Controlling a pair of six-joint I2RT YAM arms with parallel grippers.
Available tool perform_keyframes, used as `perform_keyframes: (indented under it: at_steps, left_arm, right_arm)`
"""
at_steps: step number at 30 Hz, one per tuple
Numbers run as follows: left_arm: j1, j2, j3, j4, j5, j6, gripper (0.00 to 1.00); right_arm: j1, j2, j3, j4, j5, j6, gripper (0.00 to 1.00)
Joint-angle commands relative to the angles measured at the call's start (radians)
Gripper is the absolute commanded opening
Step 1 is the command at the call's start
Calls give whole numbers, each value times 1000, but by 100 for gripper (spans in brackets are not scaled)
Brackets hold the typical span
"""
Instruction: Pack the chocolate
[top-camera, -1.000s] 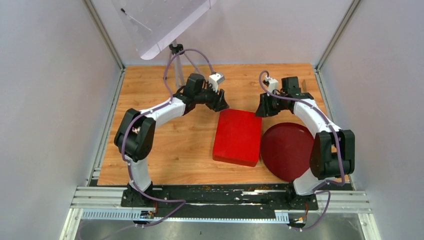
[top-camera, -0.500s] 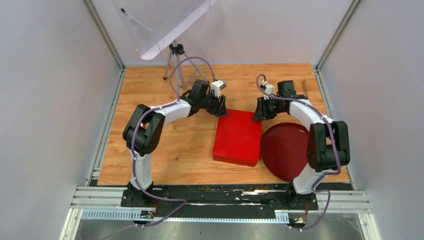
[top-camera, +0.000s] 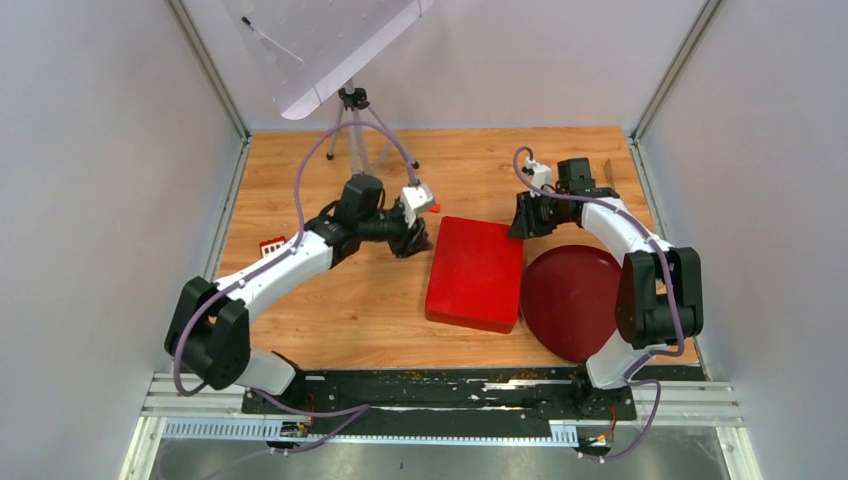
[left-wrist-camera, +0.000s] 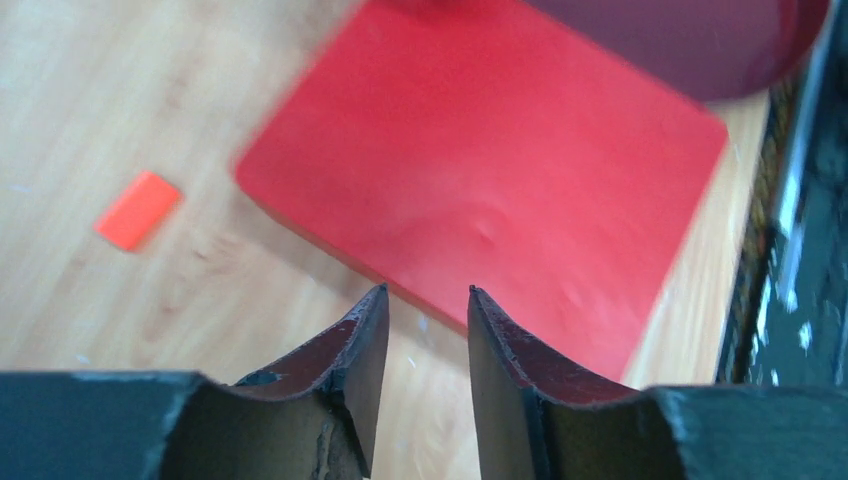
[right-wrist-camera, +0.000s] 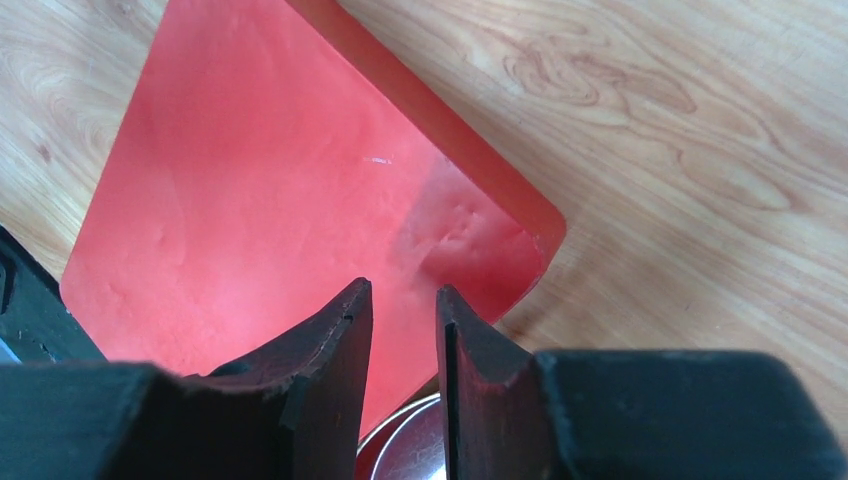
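No chocolate shows in any view. A flat red square box lies mid-table, closed side up, also in the left wrist view and the right wrist view. My left gripper hovers at its far left corner; its jaws stand open over the box's edge with nothing between them. My right gripper is at the box's far right corner, and its jaws stand a little apart, empty, above that corner.
A dark red round lid lies right of the box, its silvery rim under the right jaws. A small orange-red block lies left of the box. A small red-and-white item sits far left. A tripod stands at the back.
My left arm has swung left and back, drawing its gripper off the box's far corner, uncovering the orange-red block; its jaws have narrowed. The right arm has hardly moved.
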Motion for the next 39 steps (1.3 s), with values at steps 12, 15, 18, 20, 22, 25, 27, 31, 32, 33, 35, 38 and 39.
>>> perform_keyframes:
  at_steps: [12,15,18,20,22,25,27,31,32,33,35,38,39]
  left_arm:
    - [-138,-11,-186,-156,-144,259,43]
    - [-136,-67,-145,-206,-130,263,42]
    - [-136,-116,-95,-248,-115,278,39]
    - [-136,-103,-13,-316,-108,292,36]
    - [-137,-93,32,-341,-47,314,36]
    - [-149,-71,8,-294,26,331,35]
    - [-161,-40,-18,-275,29,330,35]
    - [-168,14,-75,-240,28,328,34]
    - [-169,24,-97,-223,19,327,34]
    - [-168,41,-115,-209,8,325,35]
    - [-168,83,-127,-204,-11,314,35]
    - [-169,118,-117,-202,-42,301,35]
    - [-168,114,-109,-208,-53,307,35]
  right_arm:
    - [1,-46,-40,24,32,-49,31]
    - [1,-56,-37,22,34,-55,31]
    - [1,-62,-43,22,36,-57,31]
    - [1,-67,-48,19,37,-59,31]
    - [1,-68,-52,19,36,-61,31]
    - [1,-67,-59,26,35,-57,31]
    - [1,-65,-57,23,36,-56,31]
    - [1,-52,-44,17,41,-58,31]
    - [2,-50,-42,19,41,-56,31]
    - [1,-47,-42,22,41,-56,31]
    - [1,-43,-41,27,42,-53,31]
    - [1,-37,-32,24,47,-55,31]
    - [1,-37,-26,20,50,-57,31]
